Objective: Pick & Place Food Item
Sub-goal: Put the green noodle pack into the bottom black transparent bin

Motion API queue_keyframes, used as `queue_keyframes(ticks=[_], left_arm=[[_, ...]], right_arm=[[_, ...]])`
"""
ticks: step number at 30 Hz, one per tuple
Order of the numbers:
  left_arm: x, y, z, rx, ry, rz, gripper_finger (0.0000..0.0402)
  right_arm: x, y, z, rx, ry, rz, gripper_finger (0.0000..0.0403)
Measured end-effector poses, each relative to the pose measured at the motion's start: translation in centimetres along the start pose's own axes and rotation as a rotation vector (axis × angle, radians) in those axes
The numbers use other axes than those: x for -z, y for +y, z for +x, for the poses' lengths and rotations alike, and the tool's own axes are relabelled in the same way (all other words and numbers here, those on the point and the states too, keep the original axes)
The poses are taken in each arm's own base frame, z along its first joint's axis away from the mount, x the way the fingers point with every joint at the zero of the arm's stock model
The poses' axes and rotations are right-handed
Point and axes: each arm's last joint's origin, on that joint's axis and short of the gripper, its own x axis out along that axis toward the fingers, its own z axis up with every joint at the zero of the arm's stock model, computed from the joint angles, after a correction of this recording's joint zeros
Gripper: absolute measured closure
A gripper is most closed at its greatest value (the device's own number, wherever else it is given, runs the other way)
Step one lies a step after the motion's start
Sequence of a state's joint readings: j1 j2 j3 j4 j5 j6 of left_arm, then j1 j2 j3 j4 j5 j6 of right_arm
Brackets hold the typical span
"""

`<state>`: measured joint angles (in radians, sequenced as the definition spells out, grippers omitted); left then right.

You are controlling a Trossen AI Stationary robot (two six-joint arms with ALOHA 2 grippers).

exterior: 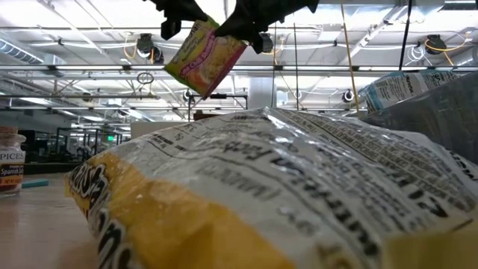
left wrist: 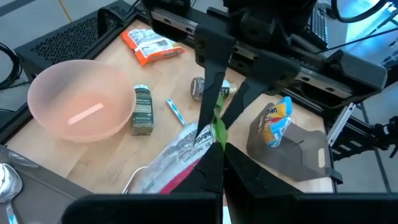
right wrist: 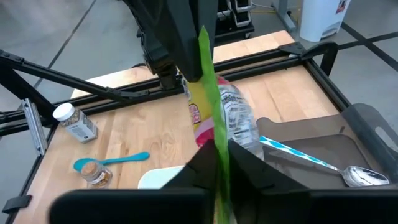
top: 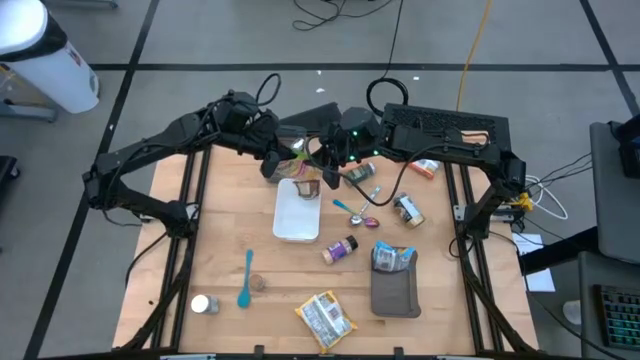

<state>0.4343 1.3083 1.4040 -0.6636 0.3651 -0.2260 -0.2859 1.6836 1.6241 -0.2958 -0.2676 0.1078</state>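
Observation:
A yellow, pink and green food packet (exterior: 203, 56) hangs high over the table's far middle, above the white tray (top: 297, 210). Both grippers meet at it. My left gripper (left wrist: 214, 163) comes from the left and is shut on it. My right gripper (right wrist: 217, 171) comes from the right and is shut on it too. In the low view the left gripper (exterior: 178, 13) and the right gripper (exterior: 258, 19) stand at the packet's top, and it slants down below them. My left gripper pinches the packet's upper edge (left wrist: 210, 140) between its two fingers, slanting down from the table's left. The packet hangs below the fingers, tilted and clear of the table. My right gripper pinches the packet's green sealed edge (right wrist: 214, 134) between its two fingers, slanting down from the table's right, close to the left gripper's fingers (right wrist: 180, 50). The edge runs along the gap between the fingers. The packet is lifted clear.
A pink bowl (left wrist: 78, 106) and an orange packet (top: 425, 168) lie at the far side. A can (top: 408, 210), spice jars (top: 340, 250), a blue spoon (top: 246, 278), a grey bin (top: 395, 292) and a chips bag (top: 325, 318) are spread over the near half.

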Motion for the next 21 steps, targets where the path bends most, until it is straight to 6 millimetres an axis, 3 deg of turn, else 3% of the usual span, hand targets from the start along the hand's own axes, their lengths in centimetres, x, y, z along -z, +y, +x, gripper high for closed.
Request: queue_keyframes(ticks=[17,21], left_arm=[[-0.06,0.08,-0.03,0.001,-0.005,-0.013,0.0397],[-0.16,0.06,-0.03,0.003,-0.015,-0.006,0.0381]], right_arm=[[0.00,0.08,-0.02,-0.025,0.002,-0.015,0.0403],[-0.02,0.06,-0.05,-0.025,0.002,-0.008,0.0403]])
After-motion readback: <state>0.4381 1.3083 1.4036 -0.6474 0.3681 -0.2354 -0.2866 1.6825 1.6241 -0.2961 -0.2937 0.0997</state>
